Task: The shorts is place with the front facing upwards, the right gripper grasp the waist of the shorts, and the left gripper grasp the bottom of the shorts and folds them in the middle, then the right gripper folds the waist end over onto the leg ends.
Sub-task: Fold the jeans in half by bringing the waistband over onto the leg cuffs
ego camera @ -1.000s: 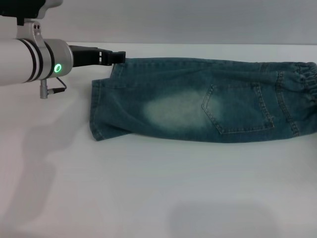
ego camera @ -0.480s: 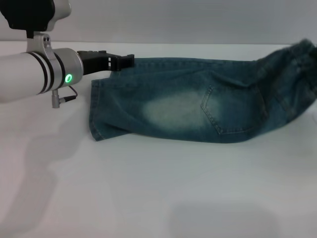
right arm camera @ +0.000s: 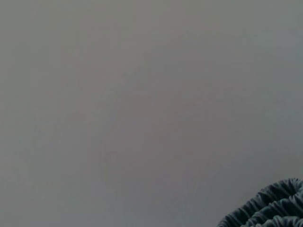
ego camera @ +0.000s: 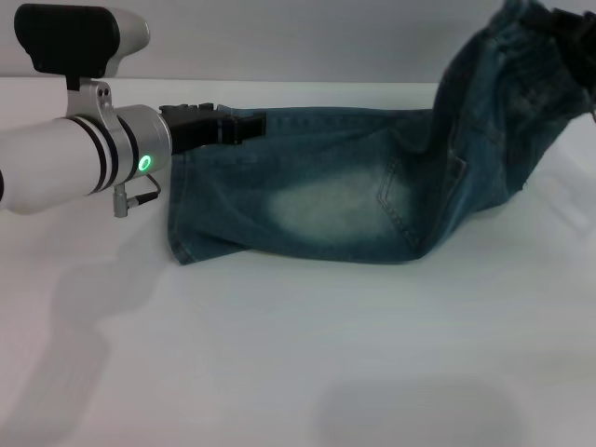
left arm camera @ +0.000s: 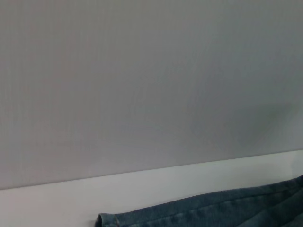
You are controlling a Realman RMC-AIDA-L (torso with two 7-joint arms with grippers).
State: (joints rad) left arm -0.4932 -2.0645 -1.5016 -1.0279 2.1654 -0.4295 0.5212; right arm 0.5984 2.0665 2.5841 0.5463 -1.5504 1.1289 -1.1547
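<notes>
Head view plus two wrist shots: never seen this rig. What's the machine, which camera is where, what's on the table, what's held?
It is a two-armed robot folding clothes. The wide picture comes from its head camera, looking down at a white table. The other two come from cameras on each wrist; they mostly show grey wall plus a bit of denim.

On the table lie blue-green denim shorts. The left gripper, on the green-ringed arm, sits at the far corner of the leg ends. The waist is lifted off the table at the right, apparently held by the right gripper, which is barely in view at the picture's edge.
</notes>
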